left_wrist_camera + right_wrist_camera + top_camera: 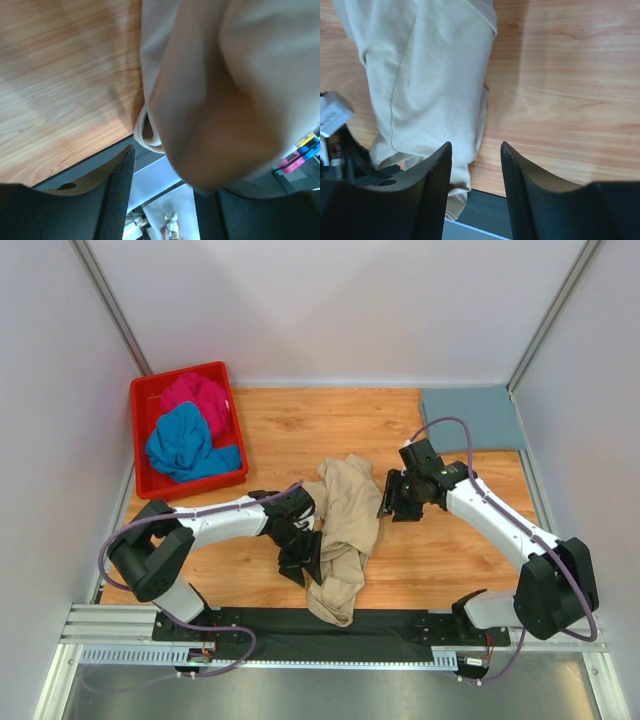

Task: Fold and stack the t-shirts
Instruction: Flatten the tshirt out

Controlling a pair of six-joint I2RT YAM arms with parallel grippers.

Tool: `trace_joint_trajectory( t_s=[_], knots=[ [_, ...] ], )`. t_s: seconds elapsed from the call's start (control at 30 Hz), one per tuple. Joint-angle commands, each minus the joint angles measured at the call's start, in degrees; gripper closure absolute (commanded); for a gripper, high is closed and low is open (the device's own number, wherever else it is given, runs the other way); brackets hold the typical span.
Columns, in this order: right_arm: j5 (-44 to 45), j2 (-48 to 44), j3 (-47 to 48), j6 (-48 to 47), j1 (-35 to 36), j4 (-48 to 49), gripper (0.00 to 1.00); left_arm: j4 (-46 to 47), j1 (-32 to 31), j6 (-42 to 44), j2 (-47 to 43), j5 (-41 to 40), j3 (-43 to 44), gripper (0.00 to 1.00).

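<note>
The beige t-shirt (345, 520) lies crumpled mid-table, its lower end hanging over the near edge; it also shows in the left wrist view (225, 90) and the right wrist view (430, 80). My left gripper (300, 562) is at the shirt's left side, jaws apart, with cloth draped over its right finger (167, 175). My right gripper (392, 502) is open and empty just right of the shirt (476, 146). The grey-blue t-shirt (470, 418) lies folded flat at the far right. The magenta t-shirt (198, 398) and the bright blue t-shirt (185, 445) sit bunched in the bin.
A red plastic bin (140, 405) stands at the far left corner. White walls enclose the wooden table (300, 425) on three sides. A black strip and a metal rail (120, 625) run along the near edge.
</note>
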Motion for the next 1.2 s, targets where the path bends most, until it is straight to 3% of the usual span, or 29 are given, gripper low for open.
trace_joint_trajectory(
  t_s=[0.0,0.33,0.4,0.43,0.53,0.57,0.8,0.93,1.17],
  knots=[
    [-3.33,2.01,0.22,1.10,0.13,5.87,0.53,1.81,-1.96,-1.70,2.58,1.28,-0.39,0.44],
    [-4.91,12.74,1.01,0.31,0.13,10.62,0.58,9.55,-3.64,-3.20,7.68,2.86,-0.83,0.46],
    [-4.65,13.10,1.98,0.22,0.13,9.92,0.63,9.03,-3.64,-2.50,8.39,3.04,0.31,0.56],
    [-4.30,13.10,2.42,-0.04,0.04,9.39,0.68,7.28,-3.64,-2.15,8.48,2.08,0.84,0.79],
    [0.00,14.15,5.74,-0.84,-0.22,3.43,0.89,0.44,-3.38,0.48,7.78,-3.09,4.08,1.00],
    [2.54,14.50,6.81,-1.01,-0.49,1.50,1.00,-1.33,-2.85,1.88,6.99,-4.51,5.75,1.00],
    [6.86,11.00,9.72,-3.91,-4.26,-8.71,1.00,-17.06,3.56,6.64,0.23,-20.93,11.03,1.00],
    [7.84,8.27,10.86,-5.49,-4.97,-13.11,1.00,-20.07,8.30,9.01,-0.31,-24.47,12.00,1.00],
    [11.17,4.40,7.88,-4.18,-4.88,-17.77,1.00,-22.01,9.10,9.55,1.10,-29.21,11.22,1.00]
  ],
)
